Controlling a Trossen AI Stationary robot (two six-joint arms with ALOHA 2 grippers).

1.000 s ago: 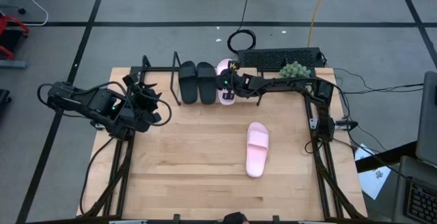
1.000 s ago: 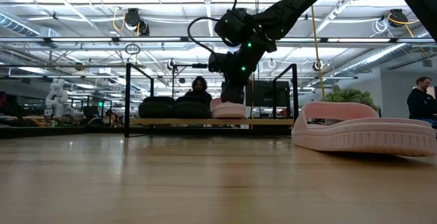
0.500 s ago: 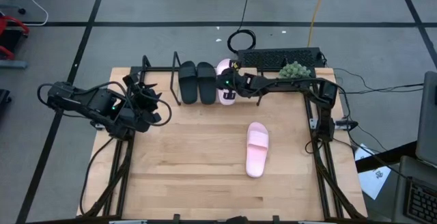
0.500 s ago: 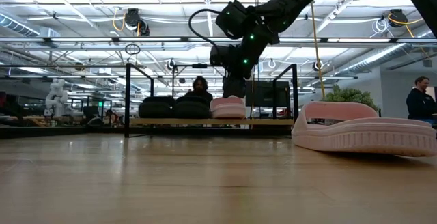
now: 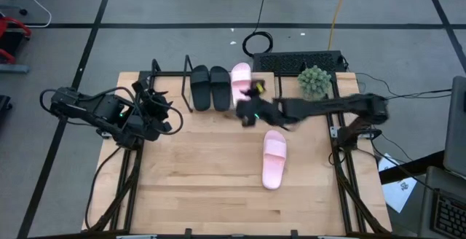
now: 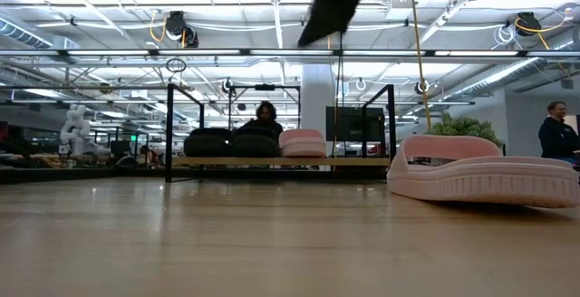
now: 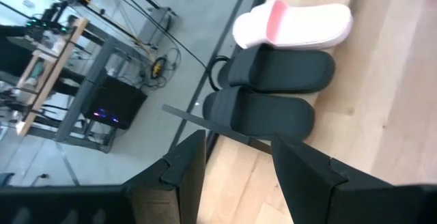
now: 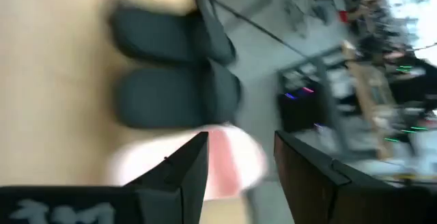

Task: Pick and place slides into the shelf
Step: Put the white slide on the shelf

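The shelf [image 5: 188, 70] stands at the table's far edge; in the low view its board [image 6: 272, 162] carries three slides. Two black slides [image 5: 199, 88] [image 5: 219, 87] lie side by side on it, soles down, and a pink slide [image 5: 241, 79] lies right of them. The other pink slide [image 5: 273, 159] lies sole down on the tabletop, right of the middle. My right gripper [image 5: 246, 115] [image 8: 240, 162] is open and hovers high [image 6: 313, 30] between shelf and loose pink slide. My left gripper [image 5: 162, 109] [image 7: 235, 169] waits open at the table's left, near the shelf's left end.
A green plant [image 5: 314, 81] and a black box [image 5: 298, 62] sit at the far right corner beside the shelf. Bare wood spreads over the table's near half. People [image 6: 555, 134] show in the room beyond the table.
My right gripper has let go of the pink slide on the shelf, risen and drawn back toward the table's near edge, moving fast. That slide stays on the shelf beside the black pair. The left arm has kept still.
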